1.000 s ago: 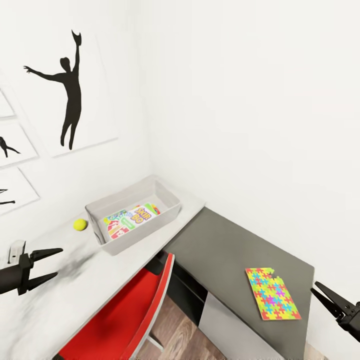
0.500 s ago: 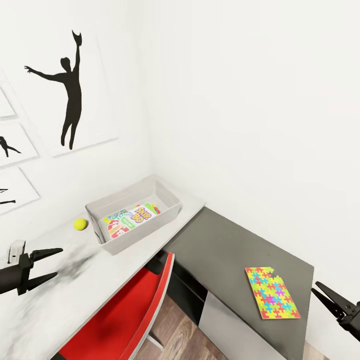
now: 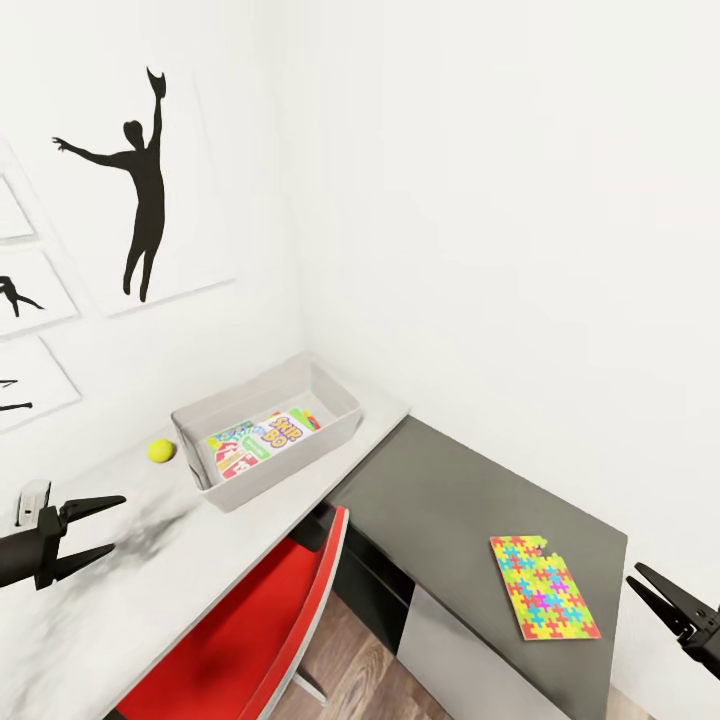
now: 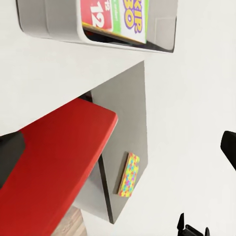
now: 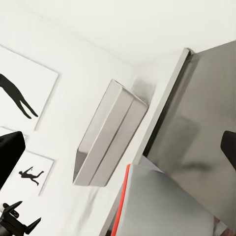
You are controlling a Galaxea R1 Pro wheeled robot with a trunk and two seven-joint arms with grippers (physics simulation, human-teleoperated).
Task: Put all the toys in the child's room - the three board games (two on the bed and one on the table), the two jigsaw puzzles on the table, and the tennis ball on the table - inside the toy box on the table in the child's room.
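While the view has barely shifted over the last second, the right gripper (image 3: 668,608) has sunk slightly toward the lower corner of the head view, its fingers spread and holding nothing, and nothing on the desk has moved, so the remaining toys look yet to be collected. Just ahead of that gripper, the jigsaw puzzle (image 3: 544,585) lies flat on the dark desk section (image 3: 450,500), its long axis running away from the robot toward the wall. Across at the left gripper (image 3: 88,531), fingers likewise apart and empty, the white desk (image 3: 110,590) stretches forward above a red chair (image 3: 250,630). Beyond the left fingertips sits the tennis ball (image 3: 160,451), just beside the toy box (image 3: 335,395). Inside the box, a board game (image 3: 262,437) lies flat, its length along the box's long side.
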